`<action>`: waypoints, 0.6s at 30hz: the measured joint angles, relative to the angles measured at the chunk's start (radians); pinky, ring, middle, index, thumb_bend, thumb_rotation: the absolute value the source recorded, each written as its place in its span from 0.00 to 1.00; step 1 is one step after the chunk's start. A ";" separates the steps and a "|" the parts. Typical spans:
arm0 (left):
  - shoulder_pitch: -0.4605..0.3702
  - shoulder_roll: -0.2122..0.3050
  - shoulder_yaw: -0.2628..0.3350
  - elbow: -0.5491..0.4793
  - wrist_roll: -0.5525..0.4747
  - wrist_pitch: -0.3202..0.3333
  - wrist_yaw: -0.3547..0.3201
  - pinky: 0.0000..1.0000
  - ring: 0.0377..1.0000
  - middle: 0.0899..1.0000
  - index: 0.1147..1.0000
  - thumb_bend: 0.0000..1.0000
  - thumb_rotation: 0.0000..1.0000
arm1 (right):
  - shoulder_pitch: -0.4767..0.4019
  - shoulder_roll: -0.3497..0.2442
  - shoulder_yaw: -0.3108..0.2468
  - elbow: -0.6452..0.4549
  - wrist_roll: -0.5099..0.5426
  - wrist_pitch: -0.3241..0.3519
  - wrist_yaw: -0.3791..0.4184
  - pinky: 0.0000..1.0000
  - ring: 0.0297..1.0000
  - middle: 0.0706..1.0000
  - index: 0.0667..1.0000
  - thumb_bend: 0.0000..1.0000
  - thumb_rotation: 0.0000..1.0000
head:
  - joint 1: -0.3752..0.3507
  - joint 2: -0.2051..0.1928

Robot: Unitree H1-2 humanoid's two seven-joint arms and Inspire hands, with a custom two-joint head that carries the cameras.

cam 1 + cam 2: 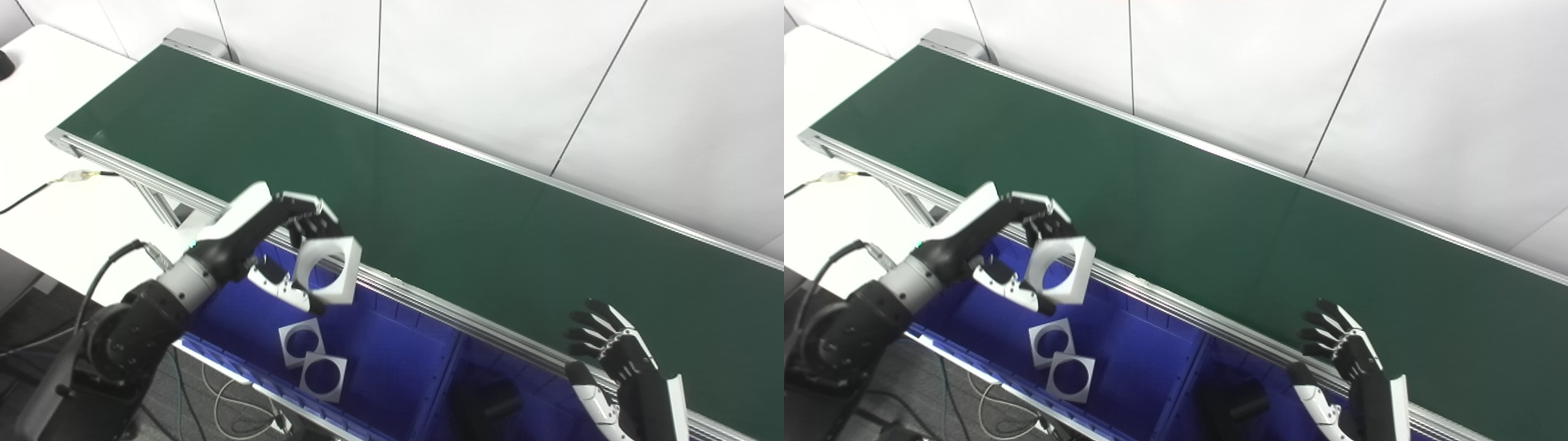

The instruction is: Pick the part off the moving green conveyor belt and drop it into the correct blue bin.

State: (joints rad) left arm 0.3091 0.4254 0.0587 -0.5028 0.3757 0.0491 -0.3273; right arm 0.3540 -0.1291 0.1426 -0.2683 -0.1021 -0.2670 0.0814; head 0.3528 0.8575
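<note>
My left hand (294, 245) is shut on a white square part with a round hole (327, 269), pinched between fingers above and thumb below. It hangs tilted above the left blue bin (392, 343), just in front of the conveyor's near rail. Two more white square parts (312, 358) lie overlapping on that bin's floor. The green belt (398, 196) runs diagonally and carries nothing. My right hand (618, 361) waits open, fingers spread, at the near rail on the right.
A second blue bin (508, 398) to the right holds a dark cylindrical part (499, 404). The aluminium rail (429, 303) borders the belt. A white table (55, 184) with a cable stands at the left; white wall panels rise behind.
</note>
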 measured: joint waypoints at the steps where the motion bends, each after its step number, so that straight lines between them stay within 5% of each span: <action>1: 0.008 -0.008 -0.004 0.011 0.008 0.000 0.003 0.39 0.39 0.43 0.45 0.50 0.00 | -0.001 0.000 -0.001 -0.001 0.000 0.000 0.001 0.57 0.65 0.72 0.80 0.59 0.57 | 0.000 0.000; 18: 0.028 -0.055 -0.078 0.312 0.088 -0.091 0.121 0.41 0.38 0.42 0.46 0.50 0.00 | -0.009 -0.010 -0.018 -0.013 0.012 0.015 0.023 0.58 0.65 0.72 0.80 0.60 0.56 | -0.001 0.003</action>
State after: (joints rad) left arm 0.3374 0.3707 -0.0197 -0.1909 0.4633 -0.0419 -0.2059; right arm 0.3448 -0.1390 0.1243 -0.2810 -0.0898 -0.2516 0.1041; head 0.3513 0.8606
